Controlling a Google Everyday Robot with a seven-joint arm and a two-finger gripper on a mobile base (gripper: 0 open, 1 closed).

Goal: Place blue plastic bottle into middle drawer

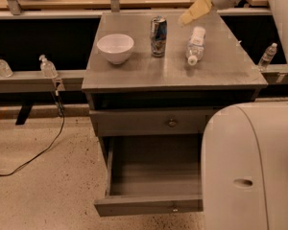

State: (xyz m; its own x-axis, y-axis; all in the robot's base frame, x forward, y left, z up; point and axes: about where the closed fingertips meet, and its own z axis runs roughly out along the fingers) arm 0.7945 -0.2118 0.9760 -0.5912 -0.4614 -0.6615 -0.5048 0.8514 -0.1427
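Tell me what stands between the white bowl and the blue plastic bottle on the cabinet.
In the camera view, an upright drink can stands between the white bowl and the blue plastic bottle. The tool hovers near the bottle's far end.

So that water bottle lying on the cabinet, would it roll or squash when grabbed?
Probably rolls easily: the bottle lies on its side on the flat cabinet top, with nothing bracing it. It looks like thin clear plastic, so it is likely light and apt to dent under a squeeze. The gripper hovers near its far end.
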